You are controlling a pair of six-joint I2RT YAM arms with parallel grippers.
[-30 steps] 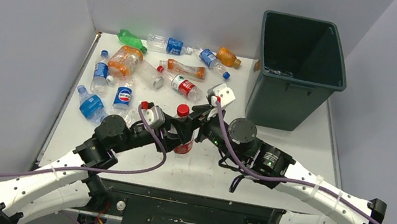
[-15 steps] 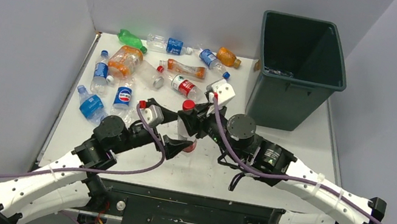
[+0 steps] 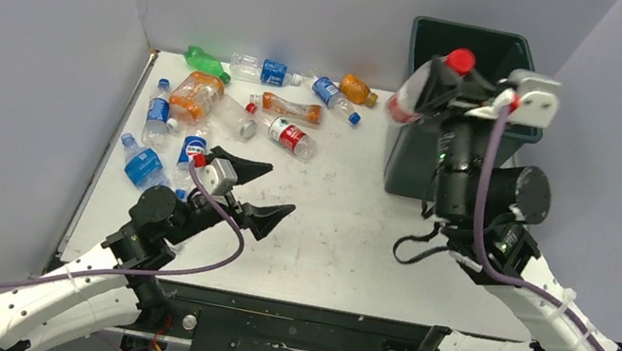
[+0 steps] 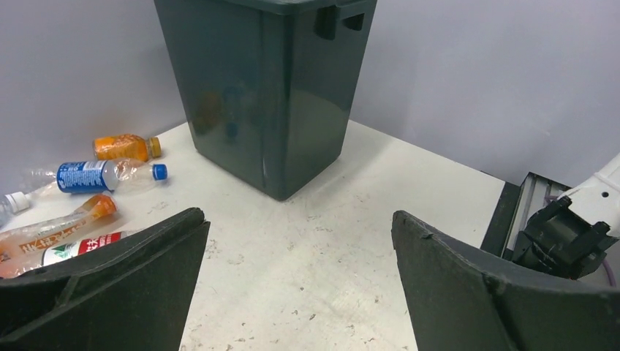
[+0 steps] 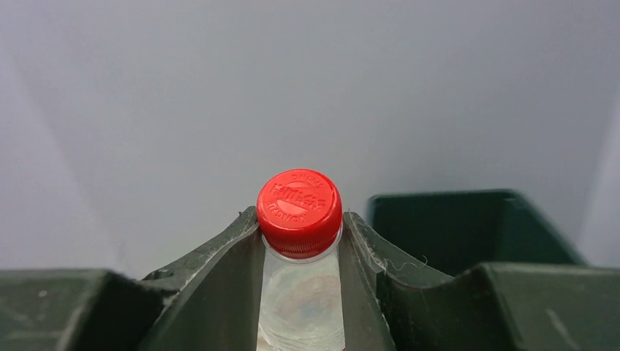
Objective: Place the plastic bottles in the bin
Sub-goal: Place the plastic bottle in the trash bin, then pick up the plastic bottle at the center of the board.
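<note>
My right gripper (image 3: 444,81) is shut on a clear bottle with a red cap (image 5: 300,203) and red label (image 3: 410,96), held up in the air at the left rim of the dark green bin (image 3: 466,126). The wrist view shows the fingers (image 5: 227,285) pinching the bottle's neck just under the cap, with the bin (image 5: 468,227) behind. My left gripper (image 3: 260,194) stands wide open and empty over bare table, the bin (image 4: 256,88) straight ahead of it. Several plastic bottles (image 3: 281,132) lie scattered at the back left of the table.
Grey walls close in the table at the back and both sides. An orange bottle (image 4: 124,146) and a blue-labelled one (image 4: 102,174) lie left of the bin's base. The right arm's base (image 4: 563,234) shows at the table's near edge.
The left gripper let go of the red-capped bottle and moved only slightly, opening wide. The right gripper closed on it and lifted it up and right to the bin's rim.
</note>
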